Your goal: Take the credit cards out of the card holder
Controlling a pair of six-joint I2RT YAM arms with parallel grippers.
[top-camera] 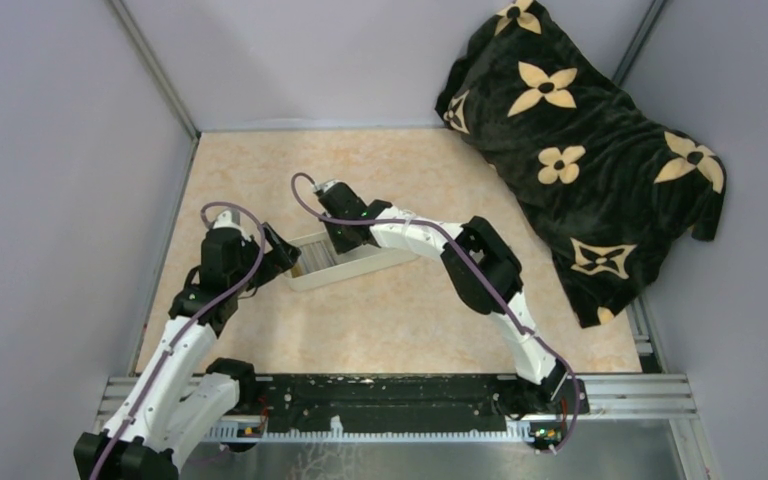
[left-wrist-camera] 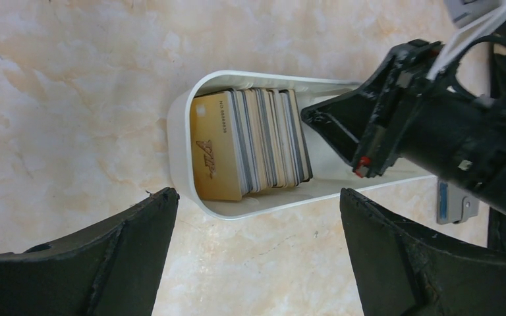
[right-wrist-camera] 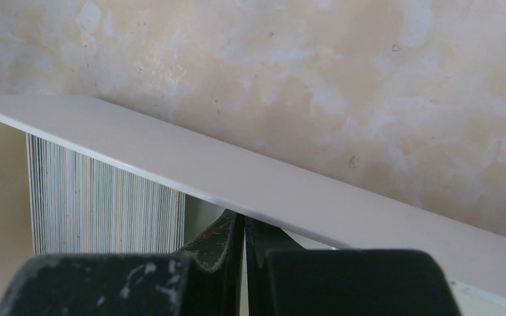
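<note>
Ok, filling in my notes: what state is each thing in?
Tray: flat on the table, part full.
Cards: upright on edge, packed in the tray.
Left gripper: open, empty, over the tray.
Right gripper: shut, tips inside the tray.
Blanket: rumpled, far right corner.

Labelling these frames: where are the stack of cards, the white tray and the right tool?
stack of cards (left-wrist-camera: 250, 141), left wrist view, edges of the middle cards
white tray (left-wrist-camera: 179, 128), left wrist view, rounded end wall
right tool (left-wrist-camera: 311, 117), left wrist view, closed tip

Black right gripper (right-wrist-camera: 244, 230), jaws together, is sitting beneath the rim of a long white plastic tray (right-wrist-camera: 316, 191); thin pale cards (right-wrist-camera: 105, 204) are standing edgewise at its left; beige marbled tabletop (right-wrist-camera: 303, 72) is lying beyond.
</note>
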